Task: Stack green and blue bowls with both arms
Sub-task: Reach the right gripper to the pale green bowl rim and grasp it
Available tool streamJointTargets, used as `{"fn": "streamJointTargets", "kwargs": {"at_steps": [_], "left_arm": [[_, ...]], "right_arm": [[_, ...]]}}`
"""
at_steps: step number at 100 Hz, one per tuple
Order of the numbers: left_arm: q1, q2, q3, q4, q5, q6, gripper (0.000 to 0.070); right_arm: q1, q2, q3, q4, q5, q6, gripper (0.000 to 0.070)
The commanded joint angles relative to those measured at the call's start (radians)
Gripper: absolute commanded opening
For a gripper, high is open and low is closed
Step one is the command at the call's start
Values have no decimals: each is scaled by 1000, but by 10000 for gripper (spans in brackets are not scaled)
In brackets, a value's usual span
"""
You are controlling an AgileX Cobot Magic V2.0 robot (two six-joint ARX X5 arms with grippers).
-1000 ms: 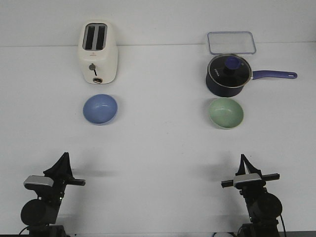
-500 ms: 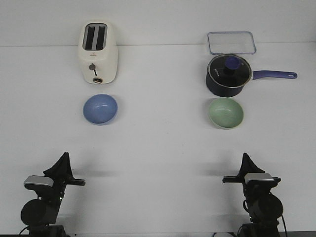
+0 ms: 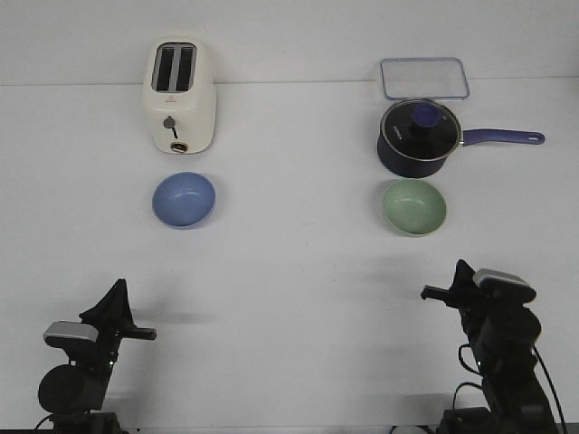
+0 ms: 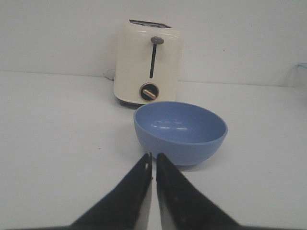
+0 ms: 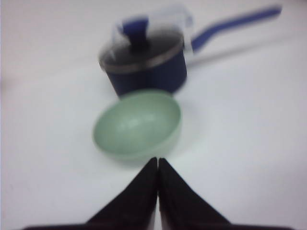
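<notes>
Starting the approach: right gripper [image 5: 158, 163] clenched on nothing, green bowl [image 5: 137, 123] just ahead of its tips, saucepan [image 5: 144, 60] behind. Left gripper [image 4: 154, 160] near-clenched, empty, blue bowl [image 4: 180, 131] ahead, toaster [image 4: 148, 63] beyond. Next: spread fingers, straddle a rim. Versus earlier frame: right arm raised and swung rightward; left unmoved.

High front view over the whole table [image 3: 289, 271]; low, close wrist views towards the far bowls, one apiece
</notes>
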State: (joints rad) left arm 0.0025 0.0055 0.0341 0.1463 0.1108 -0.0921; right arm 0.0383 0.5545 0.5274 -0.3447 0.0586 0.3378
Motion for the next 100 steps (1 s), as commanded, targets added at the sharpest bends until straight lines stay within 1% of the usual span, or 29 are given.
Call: {"fn": "streamJointTargets", "kwargs": {"at_steps": [1,2,6,11,13,15,30,49,57,71,76,80,83,85,86,91,100], "left_arm": [[1,-2,-20,12,2,8,15],[1,-2,-20,12,2,8,15],[1,-2,-20,12,2,8,15],[1,-2,-20,12,2,8,15],[1,-2,-20,12,2,8,15],[1,-2,-20,12,2,8,15],[1,-2,-20,12,2,8,15],[1,-2,-20,12,2,8,15],[1,-2,-20,12,2,8,15],[1,-2,-20,12,2,8,15],[1,-2,-20,12,2,8,15],[1,-2,-20,12,2,8,15],[1,-2,-20,12,2,8,15],[1,-2,-20,12,2,8,15],[1,-2,-20,12,2,8,15],[1,-2,-20,12,2,8,15],[1,-2,-20,12,2,8,15]], "right_arm": [[-1,138,72,-5,-17,-34,78],[-1,185,98,-9,-24,-40,146],[-1,229,122,-10,-30,-45,222],[-2,314,171,-10,-35,-48,367],[-2,347,188,-9,-35,-49,405],[-2,379,207,-8,-34,-52,428],[-23,602,336,7,-33,-93,433],[-82,862,493,5,-36,-134,434],[-103,954,546,-1,-47,-136,434],[-134,1081,603,1,-90,-137,433],[-140,1115,616,0,-98,-137,408],[-145,1138,625,-1,-112,-137,342],[-148,1152,629,-2,-125,-137,264],[-151,1158,632,-4,-137,-138,181],[-151,1159,632,-5,-139,-138,163],[-155,1163,633,-5,-146,-138,1],[-156,1153,635,-10,-150,-138,0]]}}
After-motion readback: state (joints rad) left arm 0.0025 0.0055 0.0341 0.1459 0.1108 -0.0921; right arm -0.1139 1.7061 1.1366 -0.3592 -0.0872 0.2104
